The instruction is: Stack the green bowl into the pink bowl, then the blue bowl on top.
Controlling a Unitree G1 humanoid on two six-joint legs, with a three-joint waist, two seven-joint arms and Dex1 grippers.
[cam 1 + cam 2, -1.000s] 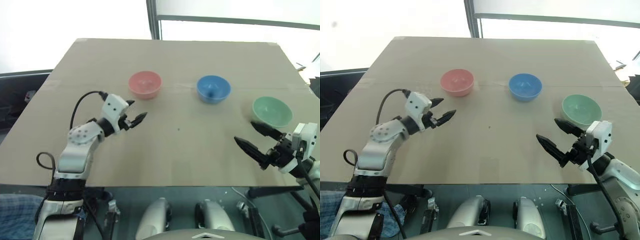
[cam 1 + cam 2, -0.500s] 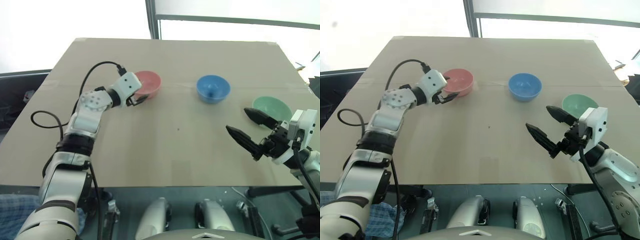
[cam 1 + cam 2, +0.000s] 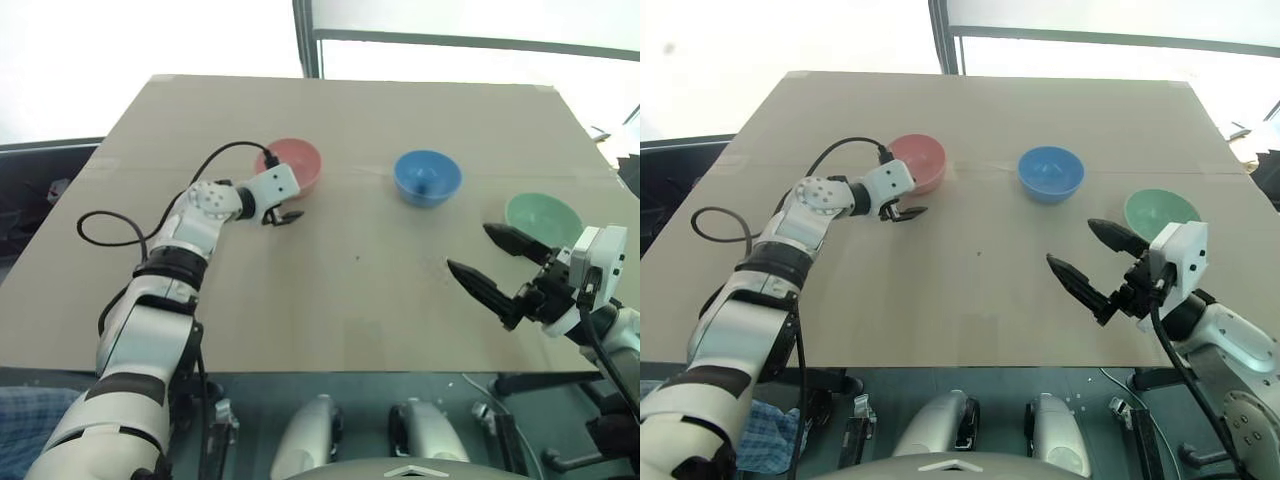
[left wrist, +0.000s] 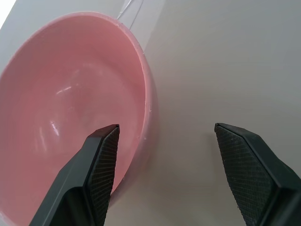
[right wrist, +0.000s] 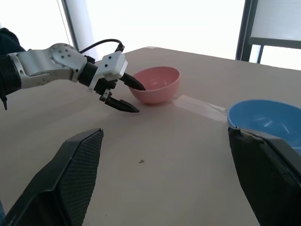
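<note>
Left fingers [image 4: 160, 174] now spread astride pink bowl [image 3: 297, 164] rim, cardboard-brown table [image 3: 350, 290], bright windows behind.

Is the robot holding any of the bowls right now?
No. The left gripper is open, its fingers straddling the pink bowl's rim. The right gripper is open and empty.

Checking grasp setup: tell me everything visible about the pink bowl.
The pink bowl is small, round, smooth and plain salmon-pink with a glossy inside, looking like plastic. It is empty and sits upright on the cardboard-brown tabletop, at the left end of the row of three bowls and well apart from the other two. The left claw is open and straddles its rim: one finger is inside the bowl, the other outside. Actual contact cannot be confirmed.
</note>
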